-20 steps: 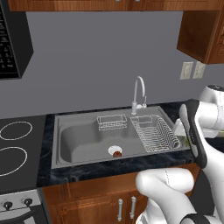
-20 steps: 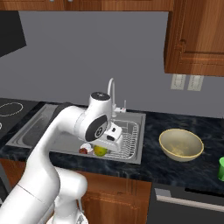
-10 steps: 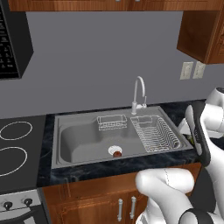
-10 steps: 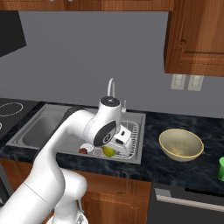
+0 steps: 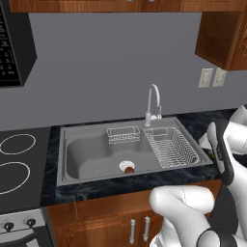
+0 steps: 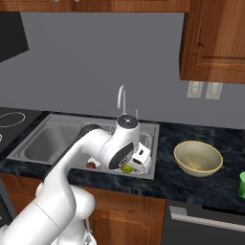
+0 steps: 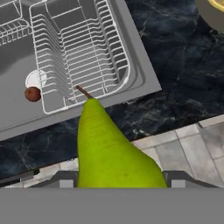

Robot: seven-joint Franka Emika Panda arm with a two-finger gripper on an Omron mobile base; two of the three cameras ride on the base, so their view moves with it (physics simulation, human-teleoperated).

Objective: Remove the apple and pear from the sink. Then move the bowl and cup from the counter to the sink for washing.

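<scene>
Hand view had the yellow-green, oblong pear [image 7: 111, 153] filling the lower centre of the frame, stem pointing up, held between the partly spread fingers of the white two-finger gripper [image 7: 120, 181]. Behind it, at upper left, lay the grey metal sink [image 7: 144, 74] with its wire rack [image 7: 78, 48], and the small dark red apple [image 7: 32, 93] sat beside the round drain at left. Dark speckled stone counter [image 7: 175, 57] ran across the upper right. In the right base view, the pear [image 6: 127, 168] showed at the sink's front edge, the pale yellow-tan bowl [image 6: 197, 158] at right, the green cup [image 6: 242, 184] at the right edge.
</scene>
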